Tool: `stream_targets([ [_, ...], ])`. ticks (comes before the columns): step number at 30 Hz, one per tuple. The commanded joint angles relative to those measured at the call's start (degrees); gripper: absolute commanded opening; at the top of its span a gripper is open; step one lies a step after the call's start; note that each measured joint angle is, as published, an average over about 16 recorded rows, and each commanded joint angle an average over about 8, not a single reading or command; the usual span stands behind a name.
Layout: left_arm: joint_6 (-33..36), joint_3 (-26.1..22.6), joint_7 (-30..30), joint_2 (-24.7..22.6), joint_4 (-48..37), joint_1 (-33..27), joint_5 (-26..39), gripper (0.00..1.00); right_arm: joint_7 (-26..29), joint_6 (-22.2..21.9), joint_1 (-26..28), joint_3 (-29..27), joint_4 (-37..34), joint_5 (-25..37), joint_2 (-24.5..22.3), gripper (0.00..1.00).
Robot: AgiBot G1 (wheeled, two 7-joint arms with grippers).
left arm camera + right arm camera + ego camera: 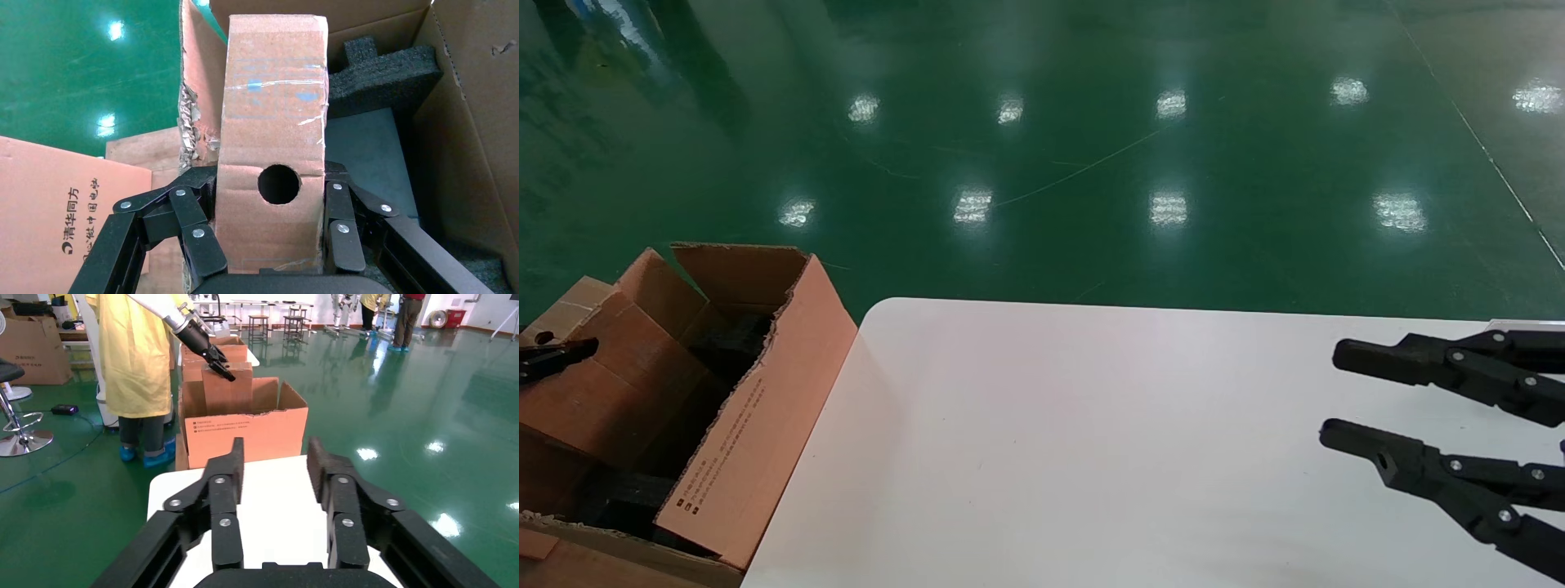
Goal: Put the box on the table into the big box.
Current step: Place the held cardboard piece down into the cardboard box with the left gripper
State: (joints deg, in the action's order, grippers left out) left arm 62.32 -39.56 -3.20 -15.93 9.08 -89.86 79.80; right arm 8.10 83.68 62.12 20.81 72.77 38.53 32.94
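Note:
My left gripper (272, 176) is shut on the box (272, 110), a small brown cardboard box with a round hole in its narrow side. It holds the box upright over the open big box (477, 122), above the black foam (382, 73) inside. In the head view the box (625, 367) sits in the big box's (764, 408) opening at the far left, with one finger (560, 356) showing. The right wrist view shows the box (226, 389) standing up out of the big box (245, 438). My right gripper (1328, 396) is open and empty over the white table (1091, 449).
The big box stands on the green floor against the table's left rounded corner. Another printed carton (55, 208) is beside it. A person in a yellow coat (134, 361) stands behind the big box, with more cartons (30, 340) and a stool (12, 416) farther off.

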Motion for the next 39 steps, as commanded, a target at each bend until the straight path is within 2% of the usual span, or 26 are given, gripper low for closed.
stream_targets([
  [1,-0.31,0.19,0.07,0.02,0.01,0.58,-0.41,0.00,0.00,0.00,0.00,0.00,0.00,0.00,0.00,1.00],
  [22,-5.22,2.84,1.59,-1.21,-2.15,8.88,-5.55,0.00,-0.01,-0.01,0.00,0.01,0.00,-0.01,0.00,1.00],
  [39,-6.40,4.93,-1.83,-2.03,0.51,14.77,-9.73,0.00,-0.01,-0.01,0.01,0.02,0.00,-0.02,-0.01,1.00],
])
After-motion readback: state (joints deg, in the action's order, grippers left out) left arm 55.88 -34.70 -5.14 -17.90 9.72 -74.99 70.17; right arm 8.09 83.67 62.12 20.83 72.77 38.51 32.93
